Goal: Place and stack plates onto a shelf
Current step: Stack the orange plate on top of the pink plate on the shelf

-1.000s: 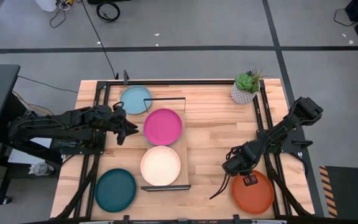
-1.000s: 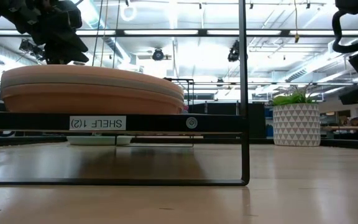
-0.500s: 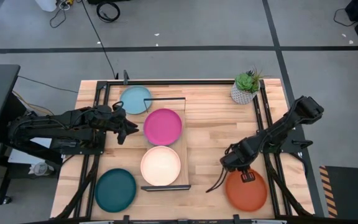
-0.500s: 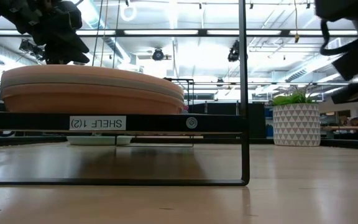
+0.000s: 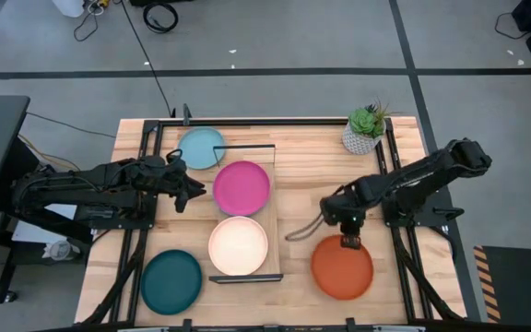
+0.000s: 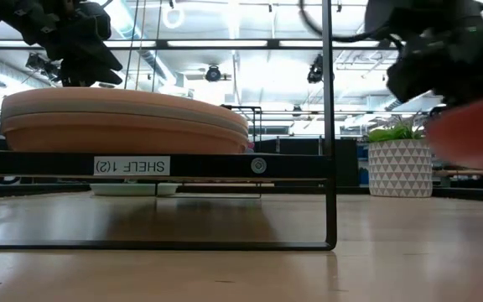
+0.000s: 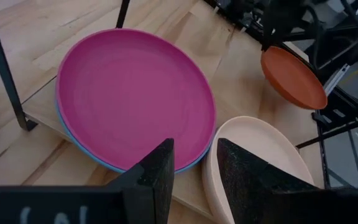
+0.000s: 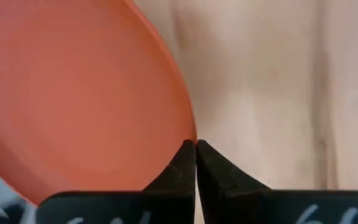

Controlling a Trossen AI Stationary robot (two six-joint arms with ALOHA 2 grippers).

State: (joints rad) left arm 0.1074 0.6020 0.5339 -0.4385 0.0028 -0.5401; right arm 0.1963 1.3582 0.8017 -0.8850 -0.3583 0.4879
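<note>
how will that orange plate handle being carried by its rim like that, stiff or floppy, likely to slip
The orange plate probably stays stiff: it shows no sag, though the right gripper pinches only its edge. Likely light, since it hangs clear of the tabletop. The matte rim should grip fairly well, but so narrow a hold might let it swing.

A small white label (image 6: 132,165) sits on the black front bar of the shelf (image 6: 225,165), under the stack of plates (image 6: 124,117). Its letters show upside down. Turned the right way, they say "SHELF 1(2)". No other words or numbers can be read anywhere else.
</note>
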